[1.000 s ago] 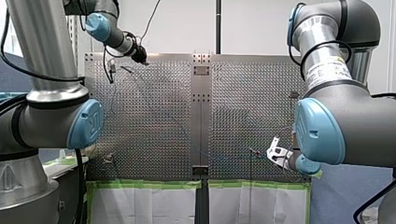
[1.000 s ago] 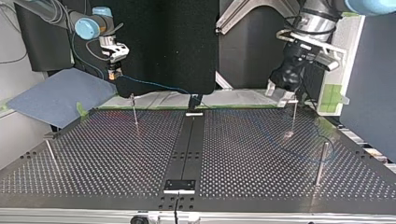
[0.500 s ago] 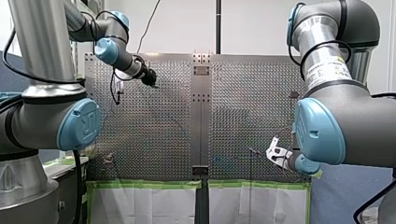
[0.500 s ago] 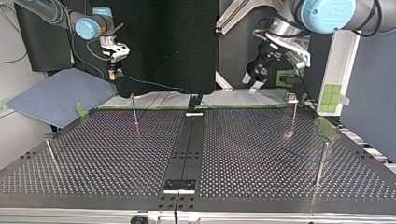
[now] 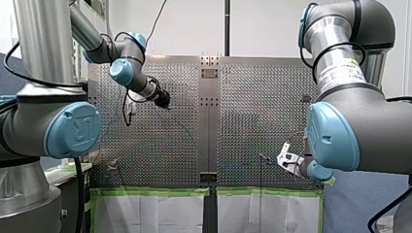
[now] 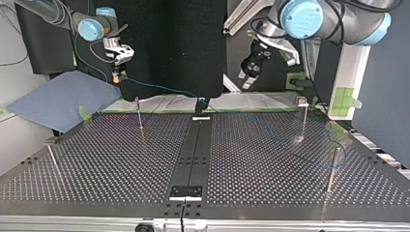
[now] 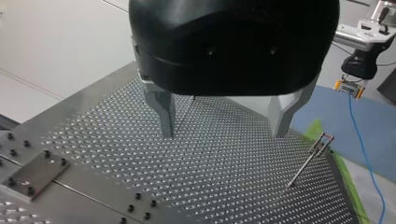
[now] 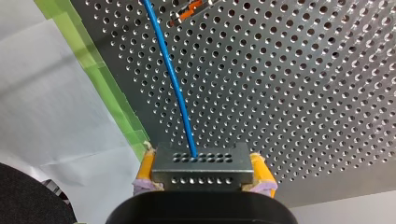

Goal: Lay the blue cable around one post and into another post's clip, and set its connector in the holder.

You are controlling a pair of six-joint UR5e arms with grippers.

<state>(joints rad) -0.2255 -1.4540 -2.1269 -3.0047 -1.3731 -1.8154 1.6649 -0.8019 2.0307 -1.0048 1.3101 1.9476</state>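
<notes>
The cable [image 8: 173, 81] is coloured blue; the table [image 8: 303, 84] is silver, perforated throughout; its edge tape [image 8: 95, 70] is green.

Blue cable [image 8: 173, 79] was cut off by the frame edge, connector [image 8: 201, 170] was half hidden behind my right gripper [image 8: 201, 158], cable was too faint at front view's centre

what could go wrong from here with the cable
The right gripper pinches the connector only by its sides; a tug on the blue cable might twist it loose. The left gripper is open, holding nothing, so nothing steadies the cable by the post, and it may slide off course.
</notes>
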